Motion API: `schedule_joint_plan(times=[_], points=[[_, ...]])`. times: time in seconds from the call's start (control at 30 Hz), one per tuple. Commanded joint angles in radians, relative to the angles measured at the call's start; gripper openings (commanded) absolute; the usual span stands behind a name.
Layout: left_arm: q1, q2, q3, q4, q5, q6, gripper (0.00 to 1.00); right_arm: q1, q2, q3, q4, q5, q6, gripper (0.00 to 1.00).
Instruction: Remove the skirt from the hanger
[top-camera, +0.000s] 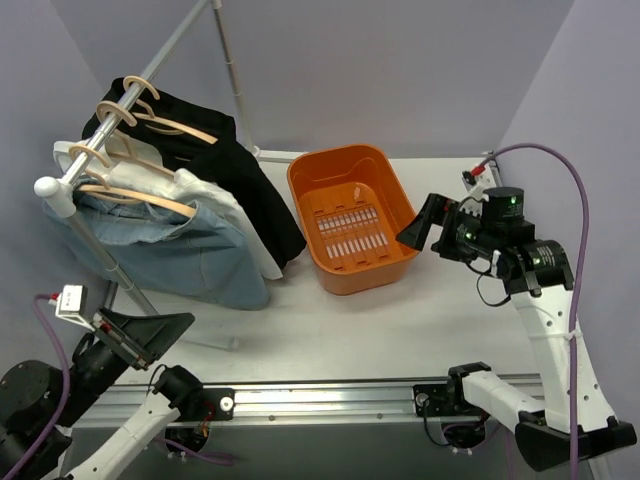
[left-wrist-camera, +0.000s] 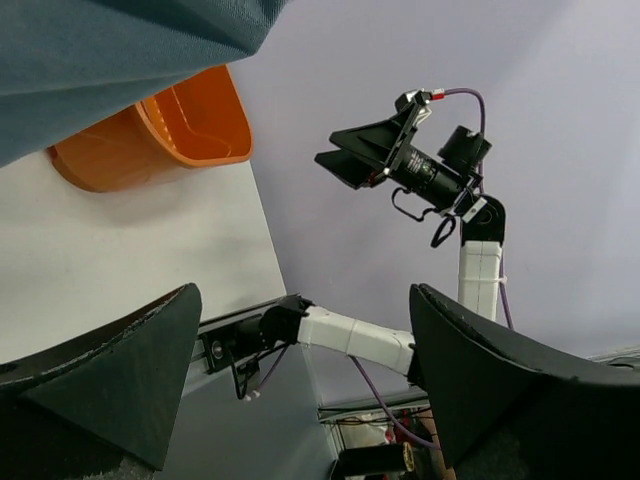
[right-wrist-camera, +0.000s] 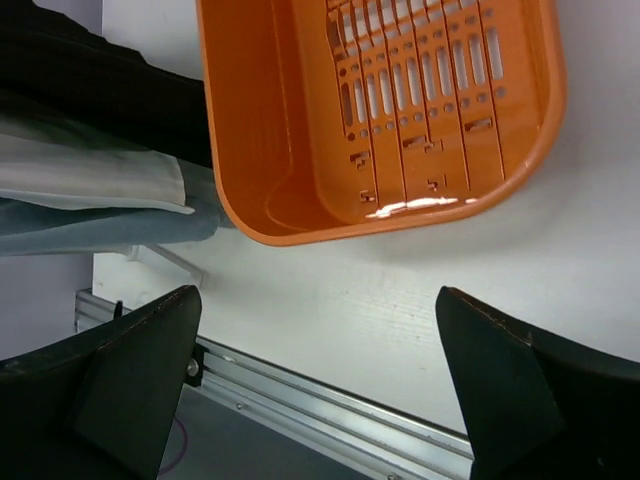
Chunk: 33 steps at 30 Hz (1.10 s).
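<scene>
The left gripper (top-camera: 145, 335) has its fingers spread and nothing between them. It sits high, well left of the basket (top-camera: 350, 215) and nearer the arm bases. The right gripper (top-camera: 420, 228) is also spread wide and empty. It is raised just right of the basket and faces across it.

The skirt (top-camera: 190, 255), which I take to be the blue denim piece, hangs left of the basket on the nearest wooden hanger (top-camera: 135, 198). That hanger hooks over a slanted rail (top-camera: 120, 110). The skirt's lower edge reaches down toward the table (top-camera: 400, 330) and does not touch the basket. From the left wrist, a fold of it fills the upper corner above the fingers. Behind it on the same rail hang a white garment (top-camera: 215, 200) and then a black one (top-camera: 240, 180), whose hem comes closest to the basket's left wall.

The skirt should handle as soft, fairly light cloth. It looks thicker and less slippery than thin fabric, not fragile, and likely to sag and fold once it comes off. The best hold is probably the waistband, right beside the hanger arm, where the doubled cloth gives the fingers a firm pinch. A grip on the hem would likely only stretch it. How the waistband is fastened to the hanger cannot be seen. The hanger may swing or slide on the rail when pulled, so the other arm may need to steady it.
</scene>
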Motion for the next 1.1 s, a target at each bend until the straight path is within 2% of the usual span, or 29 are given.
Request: schedule_joint_plan(times=[0.0, 0.1, 0.2, 0.23, 0.33, 0.37, 0.47, 0.57, 0.63, 0.7, 0.73, 0.83, 0.9, 0.93, 1.07], points=[[0.005, -0.051, 0.022, -0.101, -0.107, -0.024, 0.94, 0.069, 0.094, 0.141, -0.055, 0.096, -0.003, 1.0], [0.009, -0.015, 0.074, -0.237, -0.138, 0.015, 0.94, 0.226, 0.198, 0.324, -0.118, 0.255, 0.008, 1.0], [0.008, 0.076, 0.143, -0.331, -0.164, 0.116, 0.94, 0.385, 0.307, 0.494, -0.178, 0.398, 0.019, 1.0], [0.009, 0.137, 0.175, -0.357, -0.176, 0.139, 0.94, 0.475, 0.333, 0.532, -0.189, 0.43, 0.02, 1.0], [0.011, 0.266, 0.244, -0.468, -0.25, 0.197, 0.94, 0.603, 0.47, 0.692, -0.291, 0.671, 0.034, 1.0], [0.008, 0.294, 0.275, -0.489, -0.285, 0.228, 0.94, 0.676, 0.508, 0.774, -0.38, 0.822, 0.048, 1.0], [0.008, 0.328, 0.255, -0.416, -0.29, 0.289, 0.94, 0.683, 0.61, 0.815, -0.443, 0.912, 0.068, 1.0], [0.0, 0.28, 0.191, -0.313, -0.315, 0.262, 0.94, 0.599, 0.619, 0.8, -0.343, 0.741, 0.028, 1.0], [-0.003, 0.237, 0.16, -0.247, -0.31, 0.266, 0.94, 0.648, 0.559, 0.749, -0.165, 0.676, -0.029, 1.0], [-0.006, 0.228, 0.126, -0.264, -0.305, 0.253, 0.94, 0.732, 0.547, 0.749, -0.083, 0.648, -0.062, 1.0], [-0.009, 0.229, 0.119, -0.275, -0.299, 0.251, 0.94, 0.752, 0.556, 0.76, -0.022, 0.575, -0.105, 1.0], [-0.009, 0.226, 0.088, -0.31, -0.296, 0.245, 0.94, 0.846, 0.614, 0.834, 0.058, 0.484, -0.186, 0.98], [-0.007, 0.232, 0.082, -0.324, -0.298, 0.259, 0.94, 0.905, 0.686, 0.902, 0.054, 0.496, -0.211, 0.97], [-0.009, 0.239, 0.091, -0.336, -0.302, 0.262, 0.94, 0.915, 0.715, 0.992, 0.038, 0.486, -0.219, 0.96], [-0.011, 0.292, 0.151, -0.361, -0.281, 0.318, 0.95, 0.947, 0.82, 1.129, 0.015, 0.472, -0.266, 0.91]])
